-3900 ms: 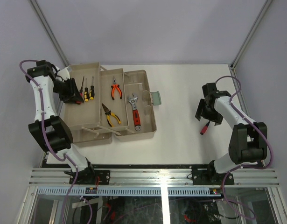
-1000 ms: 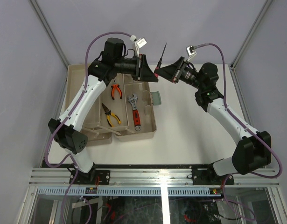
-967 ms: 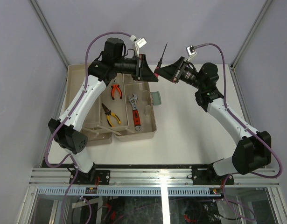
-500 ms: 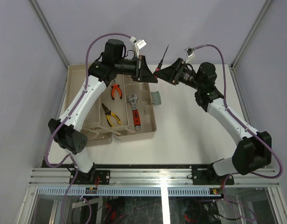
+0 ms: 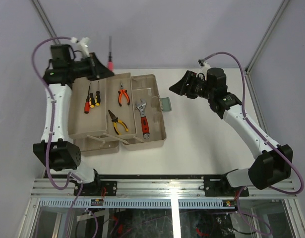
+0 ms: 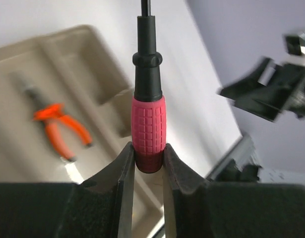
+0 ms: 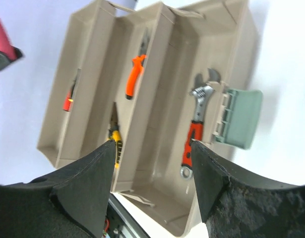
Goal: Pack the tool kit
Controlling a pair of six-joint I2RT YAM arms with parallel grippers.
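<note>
At the far left corner of the open toolbox (image 5: 148, 89), my left gripper (image 5: 101, 69) was raised above the rim, clamped on the butt of a red-handled screwdriver (image 5: 110, 64) with its shaft pointing up. Three more screwdrivers (image 5: 91, 99) lay in the toolbox's leftmost tray (image 5: 80, 124). The middle tray held orange-handled pliers (image 5: 123, 95) and yellow-handled pliers (image 5: 117, 122). A red-handled adjustable wrench (image 5: 142, 119) lay in the deep base, and the pale green latch (image 5: 166, 104) sat on the base's right wall. To the right of the toolbox, my right gripper (image 5: 174, 89) hung above the table with its jaws spread wide and empty. I judged the step in hand to be stowing this last loose screwdriver. The next move called for tipping it flat, lowering it into the leftmost tray beside the other three and letting go, with closing the toolbox to follow. I could read no brand, label or writing anywhere.
</note>
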